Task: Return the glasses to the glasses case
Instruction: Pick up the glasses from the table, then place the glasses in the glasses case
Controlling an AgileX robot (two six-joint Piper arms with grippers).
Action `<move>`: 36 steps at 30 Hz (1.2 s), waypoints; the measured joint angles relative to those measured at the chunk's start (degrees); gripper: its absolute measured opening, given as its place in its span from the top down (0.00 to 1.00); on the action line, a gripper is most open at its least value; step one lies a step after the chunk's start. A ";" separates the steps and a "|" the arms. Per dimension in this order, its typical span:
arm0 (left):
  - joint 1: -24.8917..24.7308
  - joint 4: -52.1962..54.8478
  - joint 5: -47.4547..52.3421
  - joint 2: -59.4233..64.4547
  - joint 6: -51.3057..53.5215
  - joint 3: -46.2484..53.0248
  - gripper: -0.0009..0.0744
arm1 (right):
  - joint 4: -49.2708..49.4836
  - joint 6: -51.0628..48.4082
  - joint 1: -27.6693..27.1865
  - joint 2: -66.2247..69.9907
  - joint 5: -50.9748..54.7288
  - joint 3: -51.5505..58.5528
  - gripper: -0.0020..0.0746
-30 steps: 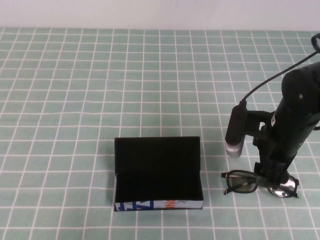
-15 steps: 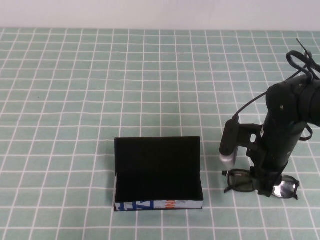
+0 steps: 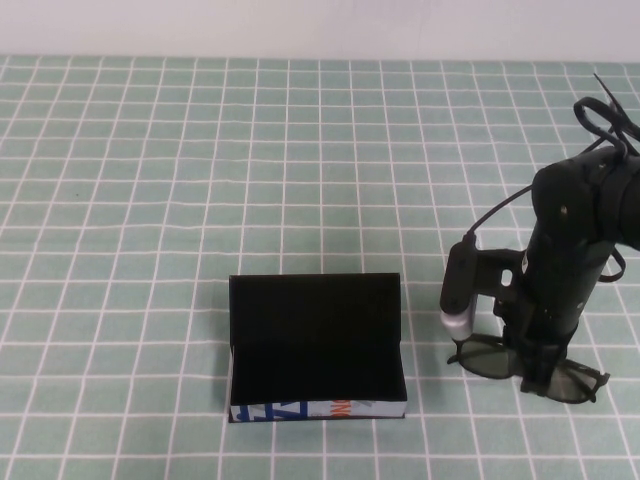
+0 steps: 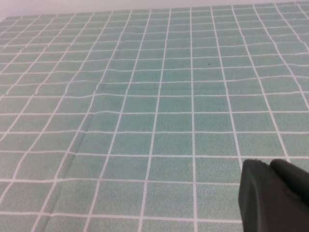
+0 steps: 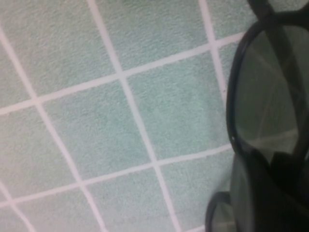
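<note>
The glasses case lies open at the table's front middle, with its black flap lid up and its white printed front edge toward me. The black glasses lie to its right, slightly tilted on the cloth. My right gripper points straight down onto the middle of the frame, shut on the glasses. In the right wrist view a lens and black rim fill the frame's side, very close, with a dark finger against them. My left gripper is shut and empty over bare cloth, outside the high view.
A green cloth with a white grid covers the whole table. The right arm's cable loops up at the far right. A pale wall runs along the table's back edge.
My right gripper has come down onto the glasses. The frame has shifted and tilted, with its right lens now lower and nearer the front edge. The case has not moved.
</note>
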 joint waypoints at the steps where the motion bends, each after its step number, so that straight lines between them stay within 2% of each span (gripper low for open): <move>1: 0.00 0.00 0.00 0.00 0.00 0.00 0.99 | 0.52 -0.90 0.00 0.00 0.26 -0.04 0.93; 6: 0.00 0.00 0.00 0.00 0.00 0.00 0.99 | 4.37 -5.43 0.00 0.11 4.22 -1.22 0.93; 12: 0.00 0.00 0.00 0.00 0.00 0.00 0.99 | 6.81 -6.34 0.00 0.11 10.31 -5.79 0.93; 21: 0.00 0.00 0.00 0.00 0.00 0.00 0.99 | 11.92 -6.54 0.00 -0.15 11.26 -11.25 0.93; 36: 0.00 0.00 0.00 0.00 0.00 0.00 0.99 | 18.53 -2.17 0.00 -9.88 12.10 -11.38 0.93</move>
